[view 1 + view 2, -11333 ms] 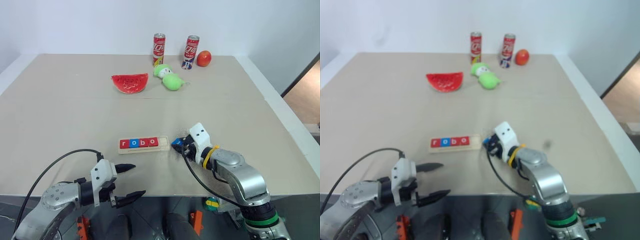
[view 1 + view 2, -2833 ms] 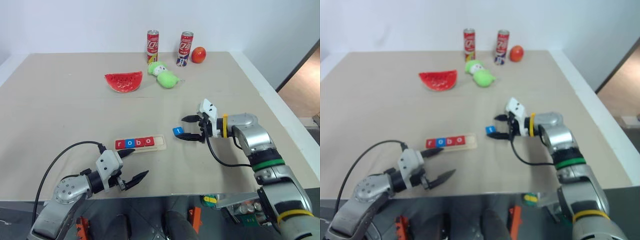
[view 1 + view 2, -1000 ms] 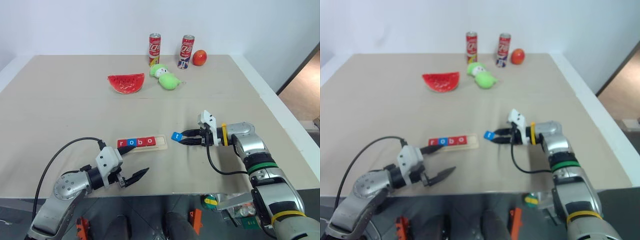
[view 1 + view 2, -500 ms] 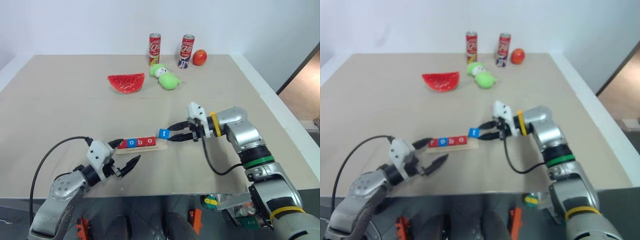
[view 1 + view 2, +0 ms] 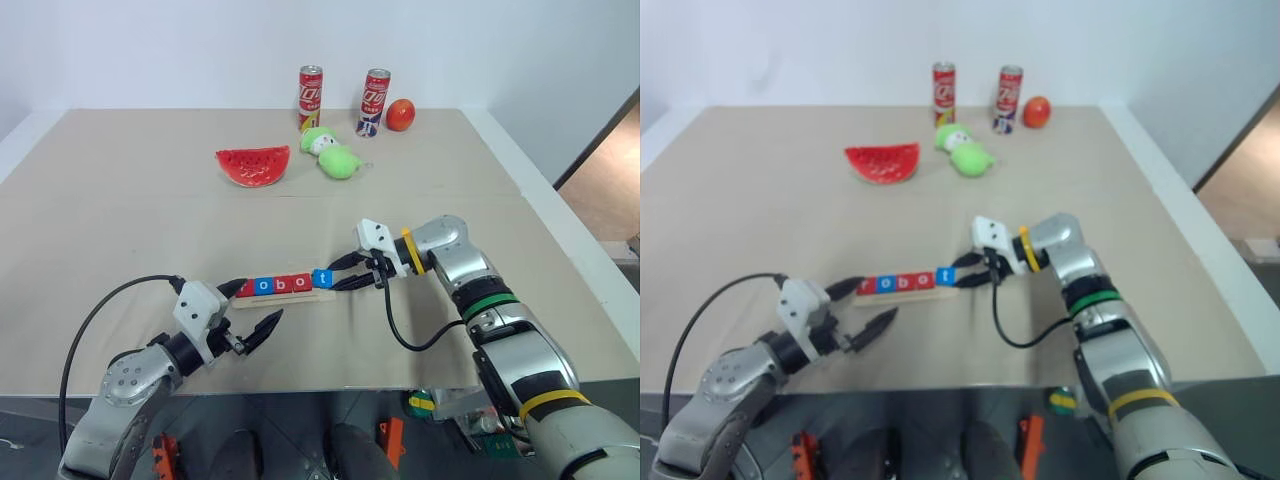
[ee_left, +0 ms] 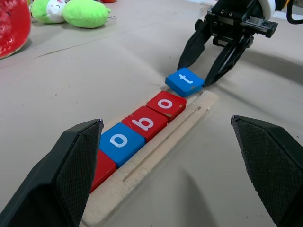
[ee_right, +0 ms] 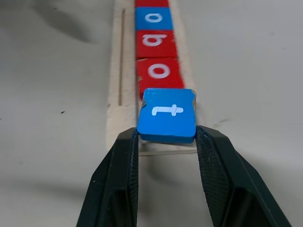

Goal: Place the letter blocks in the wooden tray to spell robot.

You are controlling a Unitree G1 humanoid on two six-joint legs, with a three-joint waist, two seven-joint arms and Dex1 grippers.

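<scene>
Placement of the last tile is the step in hand. Right gripper [image 5: 345,273] pinches the blue t block [image 7: 166,115] between its fingers at the open end of the wooden tray [image 6: 156,153], lower centre of the head view, just beside the red o block [image 6: 165,105]. Next it must be lowered square into the groove, then let go. Left gripper [image 5: 252,306] hovers spread near the tray's other end.

Far end of beige table [image 5: 120,200]: two red cans [image 5: 311,98], tomato-ish red ball [image 5: 401,114], watermelon slice [image 5: 252,165], green plushie [image 5: 334,153].
</scene>
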